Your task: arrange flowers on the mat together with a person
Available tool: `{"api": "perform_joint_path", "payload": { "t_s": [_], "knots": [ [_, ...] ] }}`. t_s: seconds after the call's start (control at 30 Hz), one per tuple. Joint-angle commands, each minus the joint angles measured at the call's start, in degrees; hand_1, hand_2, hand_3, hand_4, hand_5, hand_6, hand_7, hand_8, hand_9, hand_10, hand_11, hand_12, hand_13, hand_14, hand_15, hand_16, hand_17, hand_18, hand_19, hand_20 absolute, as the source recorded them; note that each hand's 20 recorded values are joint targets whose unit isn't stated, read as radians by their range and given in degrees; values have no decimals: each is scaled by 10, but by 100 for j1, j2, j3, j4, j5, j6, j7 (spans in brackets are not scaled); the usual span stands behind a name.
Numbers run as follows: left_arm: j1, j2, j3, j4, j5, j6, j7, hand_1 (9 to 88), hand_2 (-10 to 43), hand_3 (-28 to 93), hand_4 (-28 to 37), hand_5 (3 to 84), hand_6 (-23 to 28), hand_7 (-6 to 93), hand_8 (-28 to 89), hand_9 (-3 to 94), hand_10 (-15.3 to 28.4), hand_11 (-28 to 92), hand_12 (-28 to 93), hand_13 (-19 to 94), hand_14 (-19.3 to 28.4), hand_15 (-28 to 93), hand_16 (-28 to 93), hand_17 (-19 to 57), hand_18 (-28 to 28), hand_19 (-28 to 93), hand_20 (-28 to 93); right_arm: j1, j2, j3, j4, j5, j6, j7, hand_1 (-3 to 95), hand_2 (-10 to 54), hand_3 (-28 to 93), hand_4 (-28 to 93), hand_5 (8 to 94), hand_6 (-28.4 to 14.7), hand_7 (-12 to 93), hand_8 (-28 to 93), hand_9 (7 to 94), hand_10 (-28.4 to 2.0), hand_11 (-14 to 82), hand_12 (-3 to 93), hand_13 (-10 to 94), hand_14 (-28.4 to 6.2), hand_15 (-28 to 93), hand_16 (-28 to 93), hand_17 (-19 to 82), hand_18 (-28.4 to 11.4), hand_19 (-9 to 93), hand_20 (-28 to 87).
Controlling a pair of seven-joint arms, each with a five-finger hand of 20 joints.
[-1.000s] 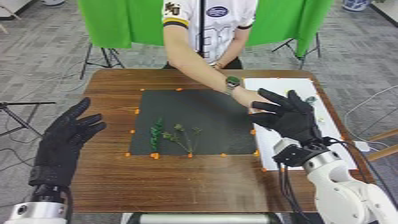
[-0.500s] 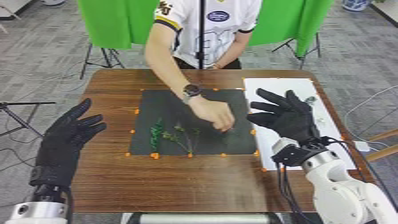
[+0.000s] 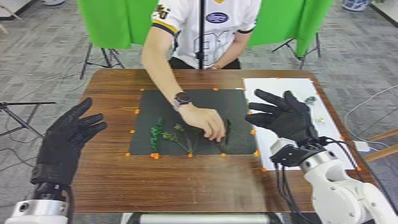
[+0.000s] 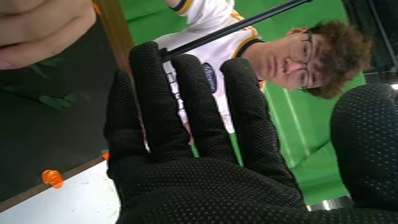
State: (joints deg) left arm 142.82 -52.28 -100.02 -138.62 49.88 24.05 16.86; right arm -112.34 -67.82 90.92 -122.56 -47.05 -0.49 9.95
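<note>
A third stem (image 3: 227, 132) is brought to the mat (image 3: 160, 107).
Head view: the person's hand (image 3: 204, 120) has been lowered towards the mat's right part, centre of the frame, beside the curly sprig (image 3: 155, 135) and leafy sprig (image 3: 179, 128); the row is probably being extended. The left hand (image 3: 67, 131) and right hand (image 3: 289, 122) are held open, empty. Right wrist view: straight gloved fingers (image 4: 202, 115) are shown, nothing gripped.

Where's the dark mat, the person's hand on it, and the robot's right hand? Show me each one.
Dark mat (image 3: 227, 101): head view, bare part by its far right corner.
Person's hand (image 3: 202, 120): head view, back of the hand.
Robot's right hand (image 3: 290, 121): head view, middle of the black glove.
</note>
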Motion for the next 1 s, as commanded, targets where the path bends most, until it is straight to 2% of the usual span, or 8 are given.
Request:
{"api": "perform_joint_path", "payload": {
  "t_s": [0.03, 0.07, 0.2, 0.53, 0.67, 0.7, 0.8, 1.0],
  "knots": [
    [61, -14, 39, 39, 9, 35, 15, 169, 55, 754, -283, 314, 60, 146, -105, 327, 204, 273, 110, 220, 272, 523, -100, -104, 250, 505, 84, -68, -51, 10, -22, -50, -25, -12, 146, 87, 740, -269, 498, -38, 108, -94, 496, -204, 141, 148, 391, -235, 459, 102, 81, -274, 524, 153],
    [87, -3, 44, 32, -9, 66, 56, 170, 55, 754, -283, 314, 60, 147, -104, 327, 204, 272, 110, 220, 271, 523, -101, -104, 250, 505, 84, -39, -63, 6, -9, -61, -45, 6, 146, 87, 740, -269, 498, -38, 109, -94, 496, -203, 141, 148, 391, -235, 458, 102, 82, -274, 524, 153],
    [124, -8, 28, 18, 0, 54, 45, 170, 56, 754, -283, 314, 60, 147, -105, 327, 203, 273, 110, 220, 272, 523, -101, -104, 249, 505, 84, -41, -60, -6, -19, -64, -7, 31, 146, 87, 740, -269, 499, -38, 109, -95, 496, -203, 142, 148, 392, -235, 459, 102, 83, -274, 525, 153],
    [249, 63, 51, 7, -47, 100, 208, 172, 56, 754, -283, 315, 60, 147, -105, 327, 203, 273, 109, 220, 271, 524, -101, -104, 250, 506, 82, 12, 32, 13, -61, -489, 128, 86, 152, 83, 744, -267, 500, -37, 111, -95, 498, -203, 143, 147, 395, -234, 464, 101, 89, -274, 534, 155],
    [233, 49, 48, 7, -30, 80, 162, 173, 56, 754, -283, 315, 60, 148, -105, 327, 203, 274, 109, 220, 271, 525, -102, -104, 249, 506, 82, 93, 184, 19, -78, -1003, 271, 83, 174, 68, 748, -262, 498, -36, 113, -96, 499, -200, 146, 148, 405, -230, 476, 103, 100, -272, 544, 157],
    [265, 70, 59, -3, -46, 127, 218, 173, 56, 754, -283, 315, 60, 149, -105, 327, 202, 274, 109, 220, 271, 525, -102, -104, 249, 506, 82, 138, 222, 8, -75, -1155, 330, 105, 181, 62, 751, -259, 495, -35, 114, -97, 498, -198, 147, 147, 409, -228, 480, 103, 104, -272, 549, 158],
    [260, 60, 58, -7, -35, 99, 165, 174, 56, 753, -283, 314, 59, 150, -106, 327, 202, 274, 109, 220, 271, 525, -102, -104, 249, 506, 82, 147, 326, 45, -116, -1524, 511, 155, 196, 48, 756, -254, 485, -32, 122, -100, 496, -197, 154, 149, 424, -220, 501, 104, 120, -271, 569, 161],
    [304, 70, 63, -25, -39, 114, 205, 174, 57, 755, -283, 314, 60, 149, -106, 327, 202, 275, 109, 220, 271, 524, -102, -104, 249, 506, 81, 188, 551, 49, -204, -2424, 957, 387, 214, 35, 757, -249, 477, -32, 126, -103, 496, -196, 162, 149, 444, -211, 534, 100, 144, -271, 598, 163]
  ]
}}
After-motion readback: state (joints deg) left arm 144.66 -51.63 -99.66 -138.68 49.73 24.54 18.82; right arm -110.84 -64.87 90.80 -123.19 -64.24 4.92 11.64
